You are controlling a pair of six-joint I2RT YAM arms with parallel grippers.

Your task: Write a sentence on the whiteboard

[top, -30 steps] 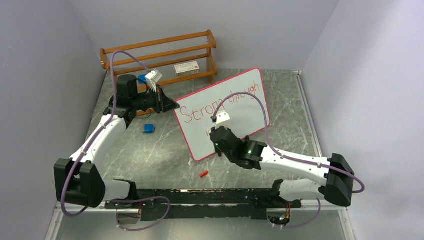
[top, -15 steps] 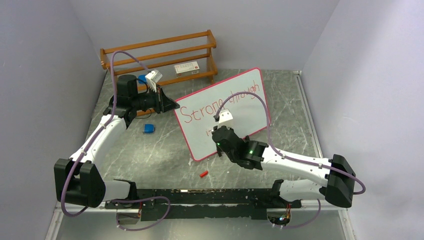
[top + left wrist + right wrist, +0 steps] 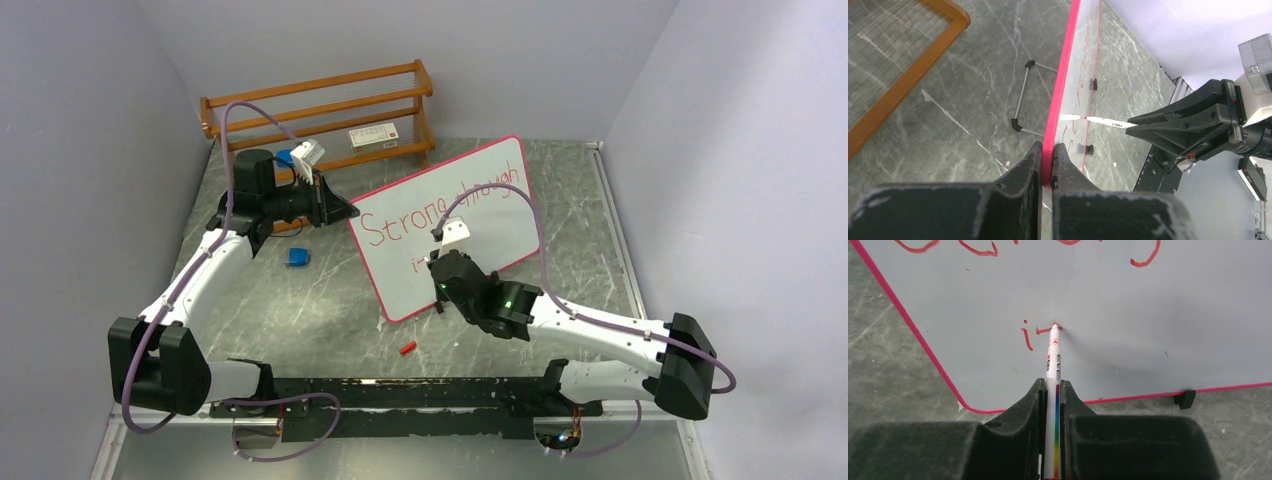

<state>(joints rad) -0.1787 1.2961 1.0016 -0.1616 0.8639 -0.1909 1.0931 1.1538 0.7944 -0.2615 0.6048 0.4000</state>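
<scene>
The right arm is easing a touch toward the right of the overhead frame compared with 1 second ago, and the marker goes with it. The right jaws are clamped narrow on the marker barrel, tip pressed against the whiteboard, which stands tilted at centre frame on the bench.

Now the right wrist view: line 1 of the sentence runs along the top, cut off by the frame edge. Below it a red "i" sits left of centre with a short fresh stroke just beside it, ending right at the tip. That looks like the start of a "t", so line 2 is only just opening.

Over on the left, nothing has moved. The left arm holds its post, left jaws pinched shut on the board's pink rim near its upper left corner, steadying it.

My read: most of line 2 is yet to come, and the board needs that brace while the tip keeps pushing on it.
</scene>
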